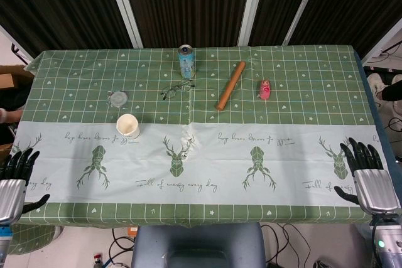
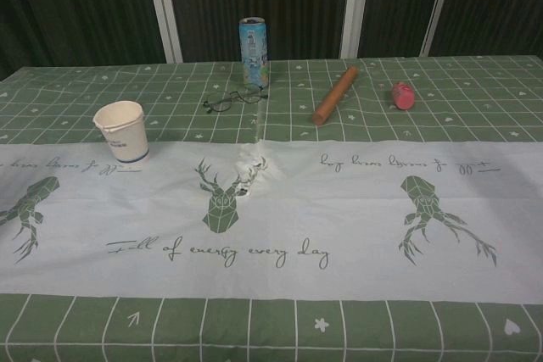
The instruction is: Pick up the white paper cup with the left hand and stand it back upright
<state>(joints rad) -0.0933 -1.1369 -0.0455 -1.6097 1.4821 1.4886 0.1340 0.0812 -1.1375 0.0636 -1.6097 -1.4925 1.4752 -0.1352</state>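
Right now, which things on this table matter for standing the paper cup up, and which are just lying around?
For the job: white paper cup, already upright; left robot hand.
Lying about: drink can, glasses, wooden rolling pin, pink object, small round lid.

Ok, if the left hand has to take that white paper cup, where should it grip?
Probably around the side wall of the white paper cup, coming from the robot's left. It stands upright, mouth up, and the left hand is held open above that table edge.

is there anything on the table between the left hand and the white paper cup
Nothing visible. The left hand is held above the table's near left edge, and only bare tablecloth lies between it and the white paper cup, which already stands upright. The small grey lid sits beyond the cup.
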